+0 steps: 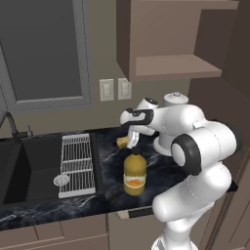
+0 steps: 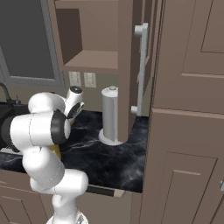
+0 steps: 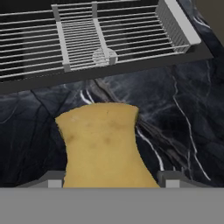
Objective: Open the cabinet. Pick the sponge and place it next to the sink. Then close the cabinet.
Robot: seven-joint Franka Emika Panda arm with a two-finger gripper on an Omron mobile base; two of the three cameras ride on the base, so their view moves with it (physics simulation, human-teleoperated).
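gripper (image 3: 109, 183) is clamped on the sponge (image 3: 103, 144), one finger on each side, holding it low over the dark marble counter (image 3: 183, 131) just beside the sink (image 1: 34, 166) and its white wire rack (image 1: 77, 163). cabinet (image 1: 171, 39) door is open, orange bottle (image 1: 135, 173) stands on the counter near the arm.

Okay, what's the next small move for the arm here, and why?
Probably lower slightly and open the gripper. The yellow-tan hourglass-shaped sponge sits pinched between its fingertips, over the dark marble counter beside the black recessed sink's white wire rack, and the brown wooden cabinet's door stands open.
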